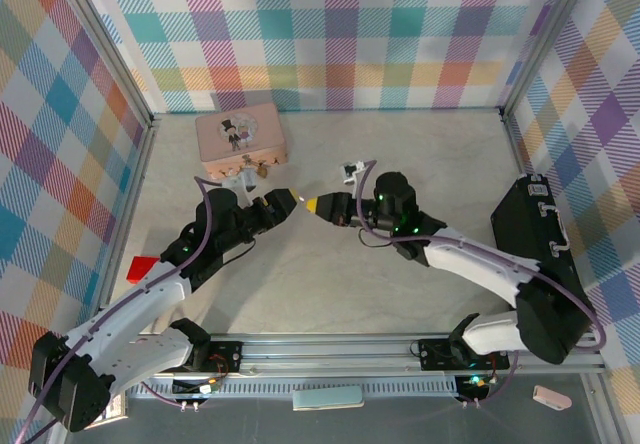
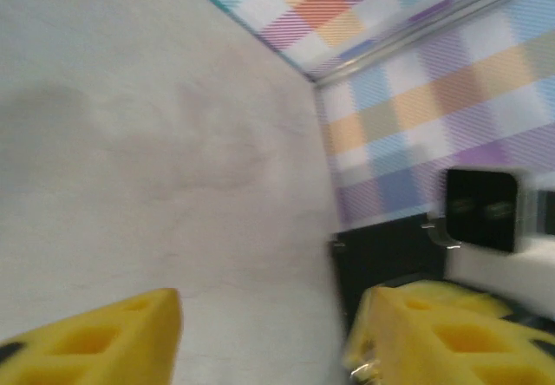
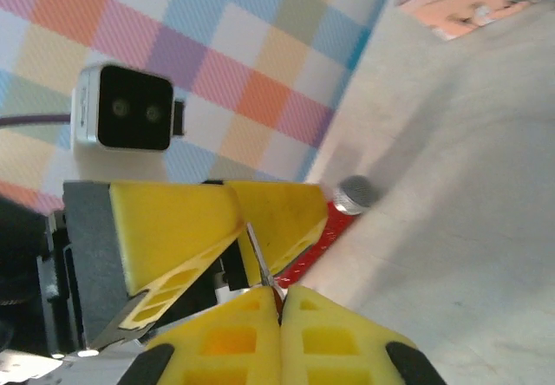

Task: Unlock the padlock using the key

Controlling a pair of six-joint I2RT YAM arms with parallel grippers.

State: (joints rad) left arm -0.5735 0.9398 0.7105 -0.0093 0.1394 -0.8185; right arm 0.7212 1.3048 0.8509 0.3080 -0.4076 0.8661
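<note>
The right gripper (image 3: 279, 291) is clenching the key (image 3: 257, 251), a light, slippery sliver, probably best held low; the left gripper (image 2: 269, 316) is standing open.

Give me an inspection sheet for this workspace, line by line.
Surface: pale stone-look table.
Job's things: padlock on the front of the pink tin; key pinched in the right gripper.
Clutter: pink tin at the back, red block at the left, black case at the right.
Grippers: left gripper open; right gripper shut on the key; tips face each other, close.
Cables: purple cable along each arm.
Surroundings: plaid walls, metal frame.
</note>
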